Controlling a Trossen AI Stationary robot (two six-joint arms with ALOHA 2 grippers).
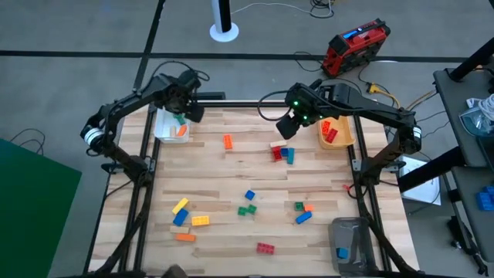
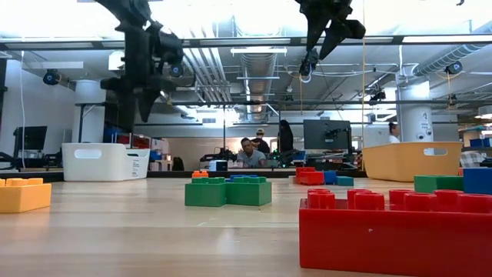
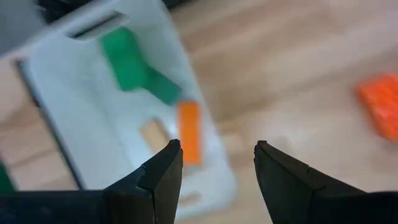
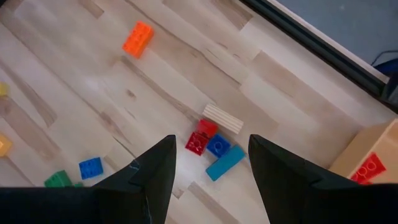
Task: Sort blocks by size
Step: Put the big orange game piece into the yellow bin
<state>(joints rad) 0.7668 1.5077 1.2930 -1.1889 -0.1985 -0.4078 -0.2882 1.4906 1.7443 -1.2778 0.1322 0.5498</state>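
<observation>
Overhead arrangement of a size-sorting task in progress. The left gripper (image 1: 187, 108) hangs above the white bin (image 1: 160, 133) at the table's far left corner, its jaws apart and empty; in the left wrist view that bin holds a green brick (image 3: 127, 59), an orange long brick (image 3: 189, 130) and a beige brick (image 3: 153, 134). The right gripper (image 1: 287, 127) hovers above the far middle of the wooden table (image 1: 216, 181), jaws likewise apart and holding nothing, with a small cluster just below it — a red brick (image 4: 196, 142), a blue square brick (image 4: 217, 145), a light-blue long brick (image 4: 225, 162) and a beige ridged piece (image 4: 222, 118), touching or nearly so. The orange-yellow bin (image 1: 346, 139) at the far right already holds red bricks (image 1: 329, 131); the grey bin (image 1: 356, 241) at the near right holds a blue one. Most blocks lie scattered and unsorted: a lone orange brick (image 1: 228, 141) near the far middle, a yellow-and-blue group (image 1: 185, 214) at near left, green and blue pieces (image 1: 247, 203) at the centre, a mixed group (image 1: 302, 212) towards the right, and a red long brick (image 1: 265, 247) at the near edge. The bricks are judged light, rigid and smooth-walled — prone to skating on the wood if nudged. Each is best pinched across its short width on the flat side walls, studs up, with crowded pieces approached where a neighbour does not block a finger.
</observation>
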